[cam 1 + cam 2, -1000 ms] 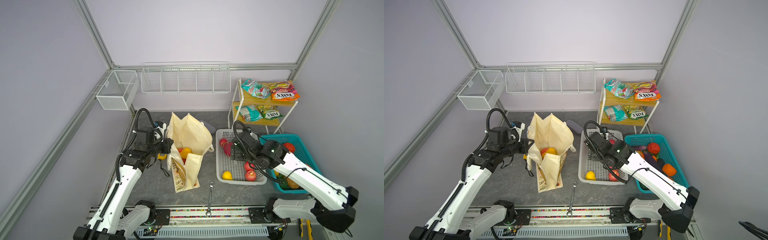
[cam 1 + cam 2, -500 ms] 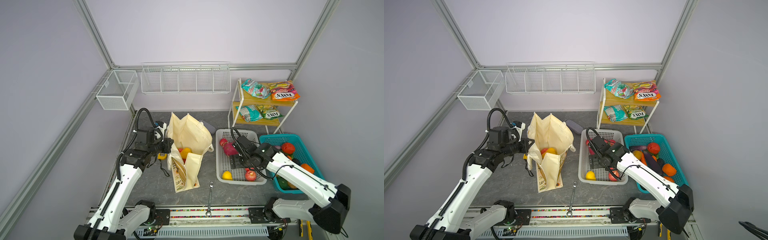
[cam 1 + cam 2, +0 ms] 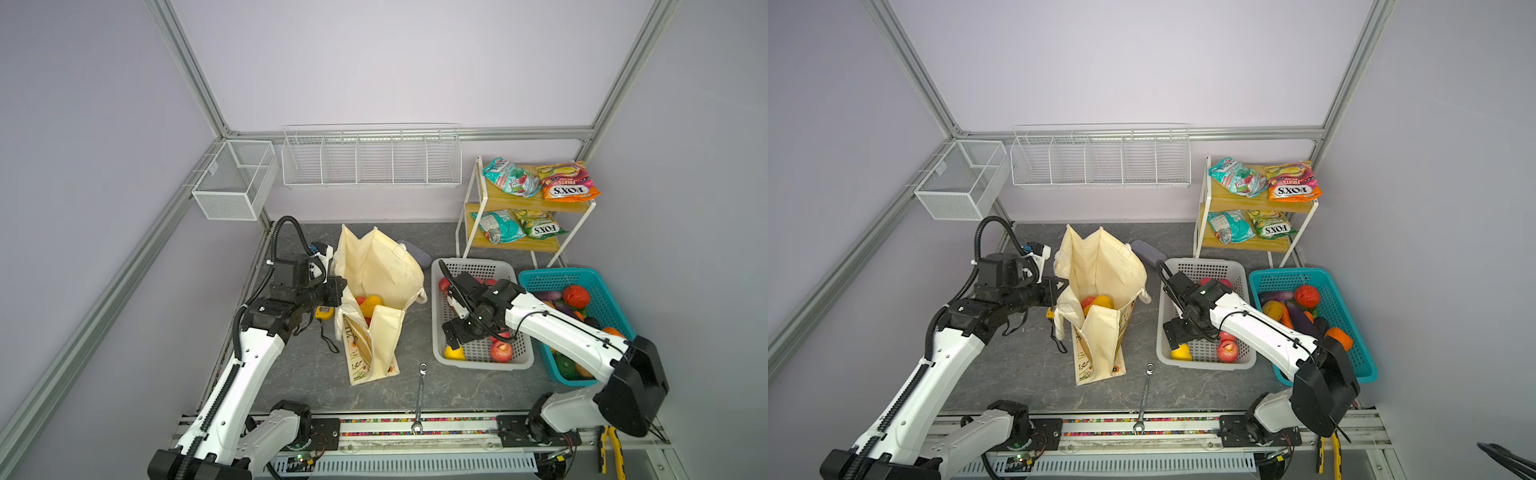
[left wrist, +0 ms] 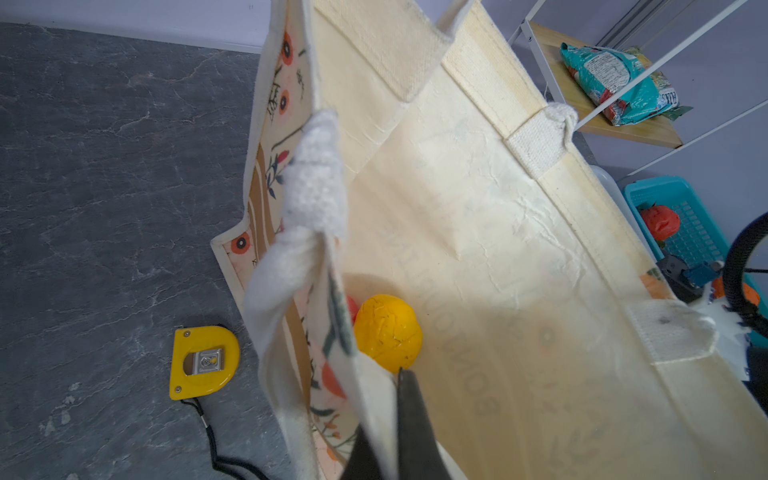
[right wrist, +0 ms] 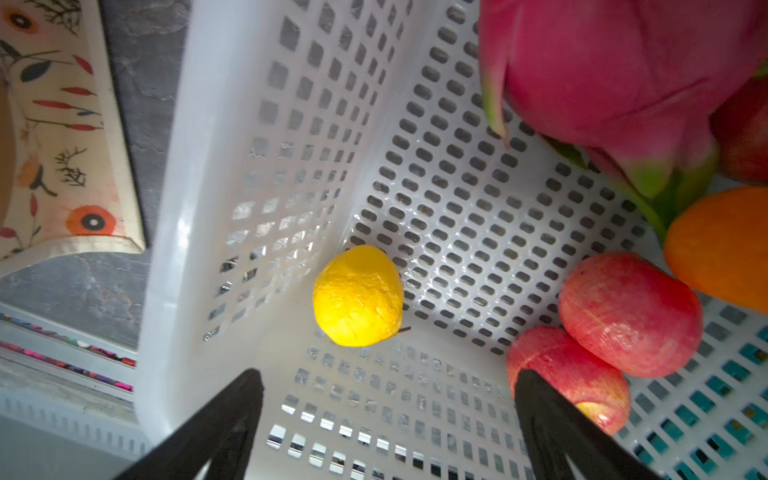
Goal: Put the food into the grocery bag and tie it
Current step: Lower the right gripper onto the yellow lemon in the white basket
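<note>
- Picking from grey basket looks like the step in hand: R end effector hangs low in its near corner, jaws spread wide, holding nothing.
- Yellow fruit lies just ahead, tucked by the corner walls. Next move prob. calls for: drop, straddle it, close. Wall beside it leaves tight room.
- Apples sit near it; orange & dragon fruit further in.
- Bag stands on tabletop beside basket, mouth open, yellow piece + sth red inside. L end effector is pinched shut on its rim, propping it open.
- Teal basket w/ more veg; far back, packets on shelf. Much left to load; tie not begun.
</note>
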`<state>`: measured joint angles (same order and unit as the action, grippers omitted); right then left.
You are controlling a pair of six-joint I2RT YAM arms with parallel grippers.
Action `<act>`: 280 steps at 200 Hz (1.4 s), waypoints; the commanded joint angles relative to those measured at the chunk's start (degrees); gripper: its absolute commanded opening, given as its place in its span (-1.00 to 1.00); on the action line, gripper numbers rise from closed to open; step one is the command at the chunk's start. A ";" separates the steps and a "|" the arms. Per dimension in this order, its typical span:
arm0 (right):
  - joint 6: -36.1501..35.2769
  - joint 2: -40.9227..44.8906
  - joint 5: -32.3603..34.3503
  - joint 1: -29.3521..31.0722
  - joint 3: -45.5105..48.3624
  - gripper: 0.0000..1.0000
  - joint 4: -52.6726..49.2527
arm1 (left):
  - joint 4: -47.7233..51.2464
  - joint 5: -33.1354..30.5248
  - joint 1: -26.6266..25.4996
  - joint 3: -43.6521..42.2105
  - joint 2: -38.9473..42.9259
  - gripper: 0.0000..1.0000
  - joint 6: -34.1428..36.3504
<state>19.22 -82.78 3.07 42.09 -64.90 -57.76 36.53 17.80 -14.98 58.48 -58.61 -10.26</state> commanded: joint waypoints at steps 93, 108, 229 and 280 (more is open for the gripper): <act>-6.55 -6.86 -6.79 -1.60 2.59 0.99 1.50 | -0.94 -0.77 0.39 -0.21 0.43 -1.00 1.38; -7.04 -8.27 -7.02 -2.03 2.67 0.99 1.51 | -0.94 -1.01 0.39 -0.21 0.48 -1.00 1.40; -0.77 -4.87 6.51 -7.33 2.13 0.89 2.47 | -0.76 -1.18 0.39 -0.12 0.65 -1.00 1.56; 1.34 -5.34 -1.27 -7.54 3.75 0.87 5.37 | -0.85 -0.84 0.39 -0.20 1.24 -1.00 1.49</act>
<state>18.22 -87.35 5.56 34.85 -62.54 -54.19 36.71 17.56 -14.98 58.48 -58.46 -10.20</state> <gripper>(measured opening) 0.941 0.047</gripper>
